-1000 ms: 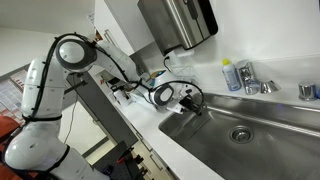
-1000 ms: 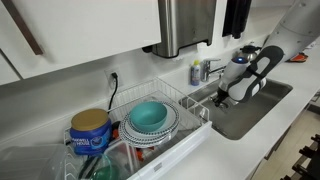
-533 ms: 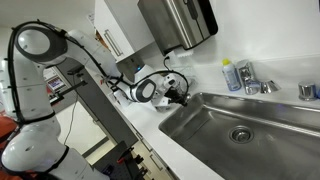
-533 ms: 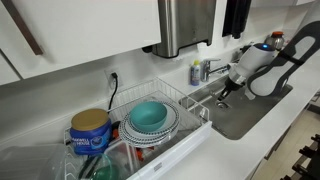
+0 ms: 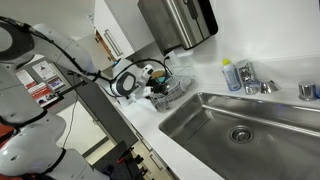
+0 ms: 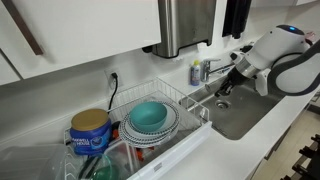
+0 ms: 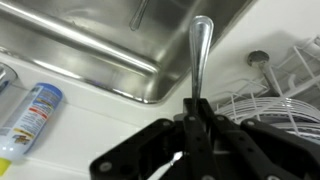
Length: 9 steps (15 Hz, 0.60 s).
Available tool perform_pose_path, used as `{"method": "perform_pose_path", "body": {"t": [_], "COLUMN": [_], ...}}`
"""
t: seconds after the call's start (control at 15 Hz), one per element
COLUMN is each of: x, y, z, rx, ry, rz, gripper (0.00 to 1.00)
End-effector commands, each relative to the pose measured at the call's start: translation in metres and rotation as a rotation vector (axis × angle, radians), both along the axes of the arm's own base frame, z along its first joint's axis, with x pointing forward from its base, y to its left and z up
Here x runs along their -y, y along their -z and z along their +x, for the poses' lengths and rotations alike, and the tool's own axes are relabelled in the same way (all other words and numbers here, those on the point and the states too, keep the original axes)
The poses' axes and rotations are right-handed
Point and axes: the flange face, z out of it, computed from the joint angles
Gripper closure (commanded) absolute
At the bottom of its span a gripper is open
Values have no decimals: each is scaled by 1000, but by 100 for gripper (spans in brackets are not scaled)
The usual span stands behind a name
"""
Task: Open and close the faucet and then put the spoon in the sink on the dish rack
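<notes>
White tabletop frames a steel basin in this kitchen corner. The pincer [image 7: 197, 108] is closed narrowly on the spoon [image 7: 201, 50], which sticks out past the fingertips; I cannot tell which end is held. The spoon hangs over the tabletop, clear of the sink [image 7: 110, 45] and near the wires of the dish rack [image 7: 275, 100]. The faucet [image 5: 250, 80] stands well apart at the basin's back. The carry to the rack seems in hand. Next, it calls for moving over the rack, lowering, and letting go beside the teal bowl [image 6: 150, 115].
</notes>
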Motion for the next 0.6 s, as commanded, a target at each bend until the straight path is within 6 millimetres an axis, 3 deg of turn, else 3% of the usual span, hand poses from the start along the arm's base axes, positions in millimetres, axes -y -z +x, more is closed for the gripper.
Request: {"method": "perform_pose_path", "body": {"t": [0.0, 0.27, 0.53], "x": [-28, -56, -65], "y": [-19, -36, -48], "z": [-14, -17, -20], "rx": [81, 150, 202], "ry": [-83, -154, -212], "rz": [1, 16, 12], "gripper": [98, 98, 98]}}
